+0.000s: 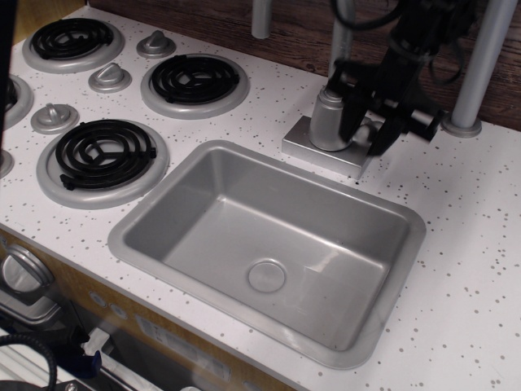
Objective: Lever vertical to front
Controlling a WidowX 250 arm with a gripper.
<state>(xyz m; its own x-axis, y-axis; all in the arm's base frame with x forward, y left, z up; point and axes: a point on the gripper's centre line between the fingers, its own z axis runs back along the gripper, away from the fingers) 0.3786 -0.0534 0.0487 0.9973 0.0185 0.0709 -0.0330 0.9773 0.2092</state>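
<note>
The lever (370,124) sits on the right side of the tap body (326,120), on a short round stub, and is almost wholly hidden behind the black gripper (366,122); only a small patch of silver shows between the dark fingers, so its tilt cannot be read. The gripper hangs low over the stub, one black finger (352,110) to the left of that patch and another (389,130) to the right, so the fingers flank the lever closely; whether they actually press on it cannot be told. The tap body stands on a square silver base plate (313,147) at the back rim of the sink (203,167), a grey rectangular basin with a round drain (266,275) in its floor. The spout pipe (340,32) rises from the tap body and leaves the top of the view. Left of the sink, on the white speckled counter (464,244), lie black coil burners (102,151) with small conical silver knobs (110,76) among them. A grey post (476,69) stands behind and to the right of the gripper, against the dark wood back wall (301,28).
</note>
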